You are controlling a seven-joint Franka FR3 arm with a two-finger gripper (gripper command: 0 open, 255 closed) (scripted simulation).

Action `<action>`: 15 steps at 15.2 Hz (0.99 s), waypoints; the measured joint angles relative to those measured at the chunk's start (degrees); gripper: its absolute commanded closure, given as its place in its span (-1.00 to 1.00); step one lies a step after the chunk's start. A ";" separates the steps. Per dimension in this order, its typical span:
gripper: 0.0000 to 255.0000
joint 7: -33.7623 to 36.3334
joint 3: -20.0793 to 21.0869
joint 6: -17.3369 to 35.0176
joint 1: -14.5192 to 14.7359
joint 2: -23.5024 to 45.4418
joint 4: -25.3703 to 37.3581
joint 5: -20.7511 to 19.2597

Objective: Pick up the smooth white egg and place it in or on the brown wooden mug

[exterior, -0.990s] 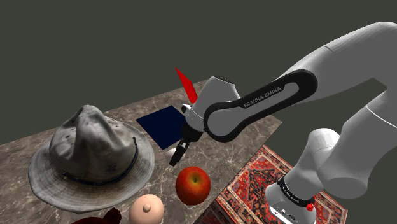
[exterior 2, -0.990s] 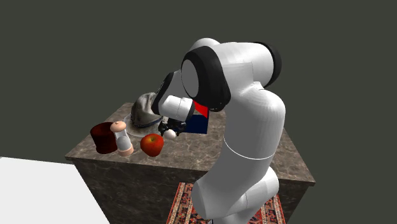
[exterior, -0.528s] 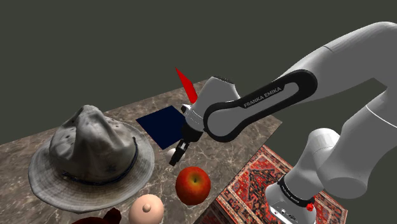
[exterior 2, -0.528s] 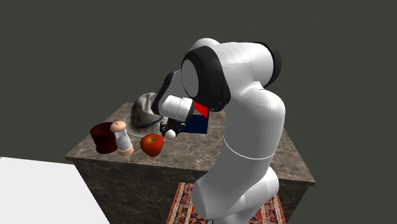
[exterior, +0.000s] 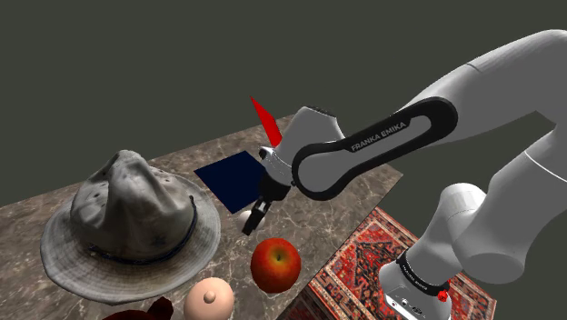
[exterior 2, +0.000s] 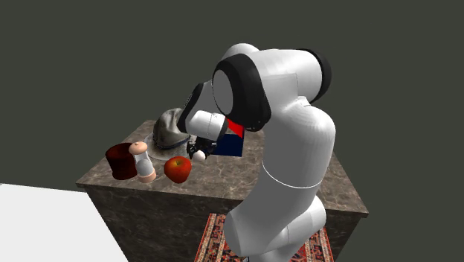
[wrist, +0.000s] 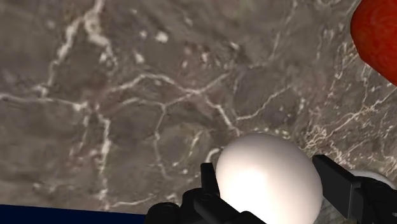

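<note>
The black pincer (wrist: 267, 172) holds the smooth white egg (wrist: 267, 186) tight, close to the brown marble tabletop (wrist: 127, 114). Lift slowly, squeeze softly, and carry it past the round red apple (exterior 2: 177, 169) to the dark reddish-brown mug (exterior 2: 119, 161).

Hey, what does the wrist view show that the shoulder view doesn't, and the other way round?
Wrist, not shoulder: most of the white egg clasped in the claw. Shoulder, not wrist: the grey hat, peach shaker top, patterned rug and white arm. Both: the red apple, the navy square and the veined marble tabletop.
</note>
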 measured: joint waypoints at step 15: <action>1.00 6.93 -0.34 -11.50 -1.60 -8.54 3.51 -6.15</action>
